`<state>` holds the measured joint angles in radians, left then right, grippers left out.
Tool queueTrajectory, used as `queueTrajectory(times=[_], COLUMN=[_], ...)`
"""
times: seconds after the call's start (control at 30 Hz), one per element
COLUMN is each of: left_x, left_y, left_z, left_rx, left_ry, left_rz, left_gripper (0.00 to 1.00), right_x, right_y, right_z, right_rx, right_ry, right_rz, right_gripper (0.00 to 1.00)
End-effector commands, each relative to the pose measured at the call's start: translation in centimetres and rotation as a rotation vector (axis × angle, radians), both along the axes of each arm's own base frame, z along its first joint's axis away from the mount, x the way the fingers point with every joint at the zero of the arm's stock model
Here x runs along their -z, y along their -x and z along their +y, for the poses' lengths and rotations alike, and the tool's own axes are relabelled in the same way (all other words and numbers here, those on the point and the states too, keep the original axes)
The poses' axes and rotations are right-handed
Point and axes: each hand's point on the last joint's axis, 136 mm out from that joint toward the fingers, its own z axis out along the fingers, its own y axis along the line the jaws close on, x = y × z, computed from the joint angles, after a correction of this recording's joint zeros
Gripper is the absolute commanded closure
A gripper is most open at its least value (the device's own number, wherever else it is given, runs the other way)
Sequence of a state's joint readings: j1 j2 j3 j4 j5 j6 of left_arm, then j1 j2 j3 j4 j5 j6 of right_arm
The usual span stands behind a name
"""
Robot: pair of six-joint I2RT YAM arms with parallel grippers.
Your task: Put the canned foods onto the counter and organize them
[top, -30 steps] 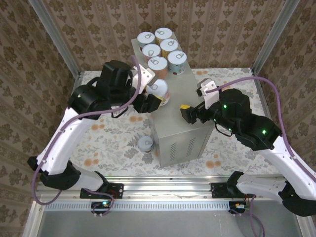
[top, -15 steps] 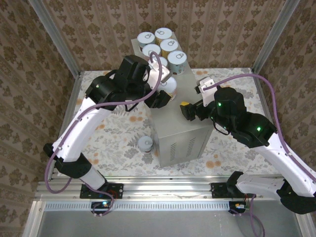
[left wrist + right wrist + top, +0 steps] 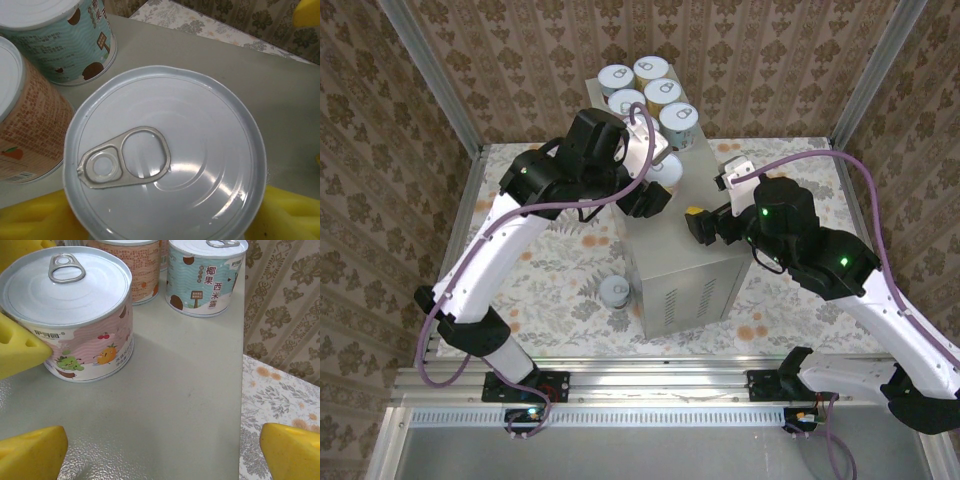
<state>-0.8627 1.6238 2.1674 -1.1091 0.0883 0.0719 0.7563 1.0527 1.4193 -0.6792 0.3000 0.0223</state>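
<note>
Loose can: on the flowery cloth, closer to us than the left claw, well apart from it.
Left claw: over the pink can; I cannot tell if it is squeezing it.
Pink can: upright on the counter, between the left claw's yellow pads.
Other cans: bunched on the counter, beyond the left claw.
Right claw: wide open, holding nothing; the pink can is just ahead of it.

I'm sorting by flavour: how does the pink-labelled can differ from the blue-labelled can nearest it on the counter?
The pink-labelled can shows cartoon fruit; the blue-labelled can shows brown shapes and Chinese characters. Yellow left fingers flank the pink-labelled can; the blue-labelled can stands free by the counter edge. Both stand upright, pull-tab lids up.
</note>
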Motion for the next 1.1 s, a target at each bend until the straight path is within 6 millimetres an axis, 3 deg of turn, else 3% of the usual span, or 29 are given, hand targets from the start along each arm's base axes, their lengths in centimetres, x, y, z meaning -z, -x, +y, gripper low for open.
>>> queueTrajectory(times=[0.0,0.33,0.67,1.07], left_x=[-2.4,-2.9,-0.5,1.4], left_y=[-0.6,-0.1,1.3,-1.3], left_z=[0.0,1.3,3.6,4.6], left_rx=[0.001,0.010,-0.009,-0.121], left_ry=[0.049,0.126,0.174,0.193], left_rz=[-0.080,-0.076,-0.059,-0.075], left_gripper=[0.26,0.20,0.16,0.16], right_x=[-0.8,-0.7,-0.9,-0.5], right_y=[-0.6,-1.0,-2.7,-5.2], right_z=[-0.1,0.2,0.7,1.1], right_rx=[0.021,0.027,0.072,0.142], right_ry=[-0.008,-0.003,0.015,0.026], right_rz=[-0.028,-0.023,-0.035,-0.029], right_gripper=[0.00,0.00,0.00,0.00])
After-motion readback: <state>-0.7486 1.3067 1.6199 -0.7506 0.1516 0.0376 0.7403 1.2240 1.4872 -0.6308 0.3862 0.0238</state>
